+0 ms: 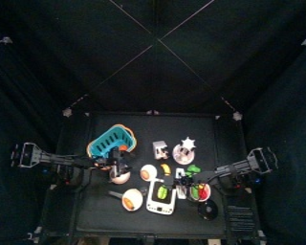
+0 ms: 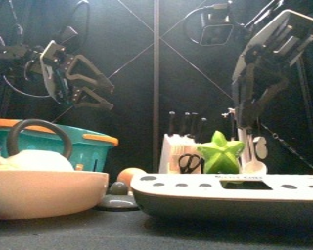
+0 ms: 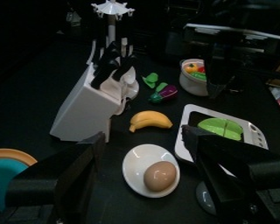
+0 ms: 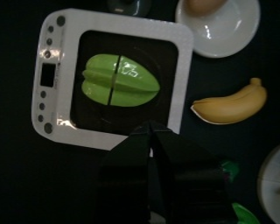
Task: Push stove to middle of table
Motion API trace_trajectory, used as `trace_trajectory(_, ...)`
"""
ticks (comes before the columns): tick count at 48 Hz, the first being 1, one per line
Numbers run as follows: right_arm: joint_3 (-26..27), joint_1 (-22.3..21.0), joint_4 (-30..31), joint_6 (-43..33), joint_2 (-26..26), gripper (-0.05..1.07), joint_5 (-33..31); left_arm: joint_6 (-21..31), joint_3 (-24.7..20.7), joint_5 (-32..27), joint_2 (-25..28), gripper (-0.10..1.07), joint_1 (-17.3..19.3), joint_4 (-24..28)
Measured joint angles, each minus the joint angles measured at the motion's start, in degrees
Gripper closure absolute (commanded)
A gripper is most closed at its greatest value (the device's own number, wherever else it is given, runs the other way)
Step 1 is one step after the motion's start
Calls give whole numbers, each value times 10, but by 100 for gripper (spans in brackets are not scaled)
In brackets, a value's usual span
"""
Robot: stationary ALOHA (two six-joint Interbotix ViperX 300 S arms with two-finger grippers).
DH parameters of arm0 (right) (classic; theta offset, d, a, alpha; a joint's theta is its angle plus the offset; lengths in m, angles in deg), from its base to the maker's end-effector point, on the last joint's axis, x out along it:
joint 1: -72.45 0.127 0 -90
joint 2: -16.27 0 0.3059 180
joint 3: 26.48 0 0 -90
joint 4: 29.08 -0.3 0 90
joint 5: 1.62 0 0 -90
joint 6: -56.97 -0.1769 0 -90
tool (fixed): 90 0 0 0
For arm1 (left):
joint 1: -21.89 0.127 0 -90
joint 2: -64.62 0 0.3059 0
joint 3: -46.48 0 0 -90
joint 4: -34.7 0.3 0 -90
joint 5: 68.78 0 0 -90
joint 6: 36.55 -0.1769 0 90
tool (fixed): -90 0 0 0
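Right gripper, its jaws pressed together and empty, is hanging just beside the stove edge; we are judging the push about to begin, needing a steady shove toward the table middle. Left gripper is gaping wide, idle. The top view is showing us the stove near the front edge.

In the front view the stove is cut off at the picture's right edge, around three o'clock. In the right wrist view the plate with the egg runs off at twelve o'clock. From above, the small toys around the stove include a yellow banana.
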Motion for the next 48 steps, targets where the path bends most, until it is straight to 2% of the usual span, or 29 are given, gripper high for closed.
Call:
trace_trajectory(16,28,-39,-6,-3,-14,88,-8,0,0,-1,0,-4,-1,-5)
trace_trajectory(28,29,-40,-163,2,-4,88,-109,0,4,-9,0,-4,-7,-5)
trace_trajectory(40,-14,-22,-200,1,-4,88,-126,0,-10,-88,1,-4,-20,-4)
trace_trajectory(41,-24,-20,-201,1,-2,88,-124,0,-16,-111,3,-4,-25,-4)
trace_trajectory(48,-59,-18,-206,1,15,88,-83,0,-40,-166,21,-4,-41,-4)
